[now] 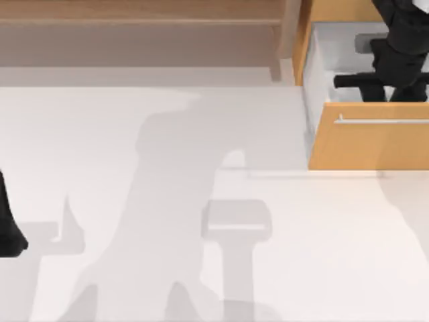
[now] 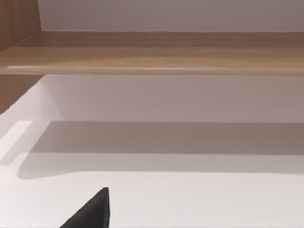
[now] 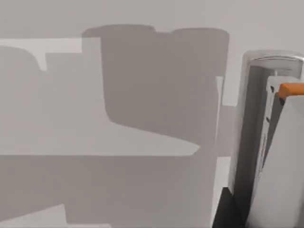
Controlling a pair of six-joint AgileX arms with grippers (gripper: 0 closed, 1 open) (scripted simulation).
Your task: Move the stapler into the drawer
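Observation:
The drawer (image 1: 375,144) stands pulled open at the table's back right, with an orange-brown front, a silver bar handle (image 1: 382,121) and a white inside (image 1: 335,60). My right gripper (image 1: 390,92) reaches down inside it. In the right wrist view the stapler (image 3: 266,142), pale grey-white with a rounded end and a small orange part, stands close over the drawer's white floor (image 3: 142,118). One black finger (image 3: 227,211) presses against its side, so the gripper is shut on it. My left arm (image 1: 9,231) stays parked at the table's left edge.
A brown wooden open shelf (image 1: 134,27) runs along the back of the table, left of the drawer, and also shows as the shelf (image 2: 152,52) ahead of the left wrist. Arm shadows fall across the white table (image 1: 322,255).

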